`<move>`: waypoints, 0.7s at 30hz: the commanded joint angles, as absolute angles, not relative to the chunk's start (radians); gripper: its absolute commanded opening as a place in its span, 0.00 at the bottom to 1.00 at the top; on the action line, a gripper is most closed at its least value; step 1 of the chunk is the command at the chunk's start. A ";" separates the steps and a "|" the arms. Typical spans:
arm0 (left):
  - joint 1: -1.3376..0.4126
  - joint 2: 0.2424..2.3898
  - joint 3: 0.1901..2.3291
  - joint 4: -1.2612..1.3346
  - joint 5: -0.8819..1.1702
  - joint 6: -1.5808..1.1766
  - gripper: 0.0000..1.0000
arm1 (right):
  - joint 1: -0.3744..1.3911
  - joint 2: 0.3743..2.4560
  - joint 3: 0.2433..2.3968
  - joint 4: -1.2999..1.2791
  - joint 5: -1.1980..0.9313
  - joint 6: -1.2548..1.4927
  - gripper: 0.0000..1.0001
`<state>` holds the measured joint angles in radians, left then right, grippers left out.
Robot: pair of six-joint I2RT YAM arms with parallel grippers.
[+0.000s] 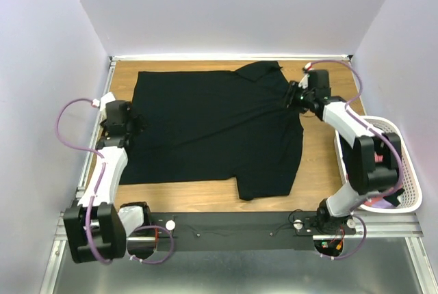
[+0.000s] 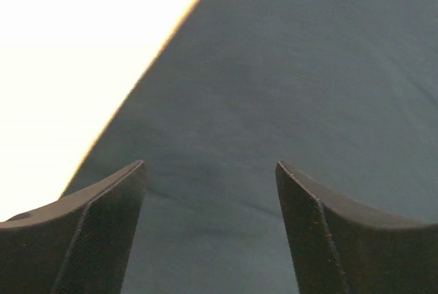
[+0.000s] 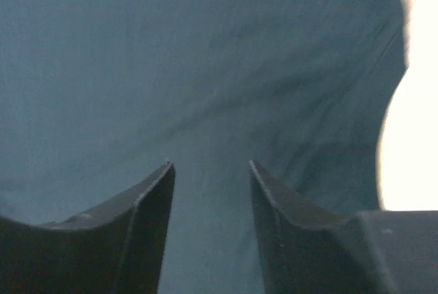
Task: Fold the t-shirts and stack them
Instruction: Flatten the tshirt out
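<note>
One large black t-shirt (image 1: 212, 130) lies spread over the wooden table (image 1: 321, 157), its collar at the far right and a sleeve hanging toward the near edge. At the shirt's left edge my left gripper (image 1: 137, 123) hovers low. In the left wrist view this gripper (image 2: 211, 164) stands open, with flat dark cloth (image 2: 274, 89) below the gap and nothing pinched. Near the collar and right shoulder is my right gripper (image 1: 293, 96). The right wrist view shows that gripper (image 3: 211, 164) open too, though narrower, over wrinkled cloth (image 3: 171, 68).
A white mesh basket (image 1: 410, 184) stands at the table's right edge, partly behind the right arm, with something dark inside. Bare wood shows along the far, right and near sides of the shirt. White walls close in the table.
</note>
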<state>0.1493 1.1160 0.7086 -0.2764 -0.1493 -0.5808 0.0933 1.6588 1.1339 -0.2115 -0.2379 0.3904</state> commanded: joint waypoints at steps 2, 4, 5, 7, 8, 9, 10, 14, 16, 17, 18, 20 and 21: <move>-0.128 1.046 0.749 -0.379 -0.141 -0.558 0.89 | 0.176 1.559 0.997 -0.431 -0.120 0.344 0.63; -0.286 1.045 0.765 -0.449 -0.114 -0.609 0.89 | 0.218 1.473 0.925 -0.487 -0.095 0.353 0.68; -0.335 1.045 0.768 -0.449 -0.103 -0.630 0.89 | 0.227 1.473 0.925 -0.501 -0.095 0.353 0.70; -0.485 1.064 0.779 -0.489 -0.080 -0.696 0.89 | 0.248 1.421 0.882 -0.546 -0.084 0.364 0.73; -0.529 1.072 0.784 -0.495 -0.071 -0.715 0.89 | 0.256 1.405 0.870 -0.558 -0.081 0.368 0.74; -0.588 1.083 0.790 -0.502 -0.061 -0.739 0.89 | 0.259 1.376 0.845 -0.571 -0.077 0.371 0.74; -0.632 1.116 0.799 -0.503 -0.052 -0.758 0.89 | 0.267 1.362 0.833 -0.580 -0.077 0.377 0.74; -0.918 1.264 0.923 -0.505 -0.092 -0.787 0.89 | 0.281 1.313 0.779 -0.595 -0.081 0.388 0.74; -0.981 1.398 0.983 -0.521 -0.092 -0.755 0.89 | 0.284 1.299 0.762 -0.595 -0.083 0.390 0.74; -1.005 1.446 1.052 -0.540 -0.083 -0.738 0.89 | 0.282 1.293 0.761 -0.600 -0.080 0.388 0.74; -1.050 1.494 1.090 -0.586 -0.090 -0.730 0.89 | 0.282 1.287 0.759 -0.601 -0.072 0.390 0.74; -1.092 1.609 1.190 -0.632 -0.145 -0.732 0.86 | 0.282 1.266 0.759 -0.607 -0.064 0.391 0.74; -1.110 1.638 1.216 -0.662 -0.155 -0.735 0.85 | 0.282 1.261 0.761 -0.609 -0.064 0.391 0.74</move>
<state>-1.0531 1.5433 1.1198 -0.5335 -0.0914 -0.7399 0.2760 1.3052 0.7712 -0.5785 -0.1043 0.3771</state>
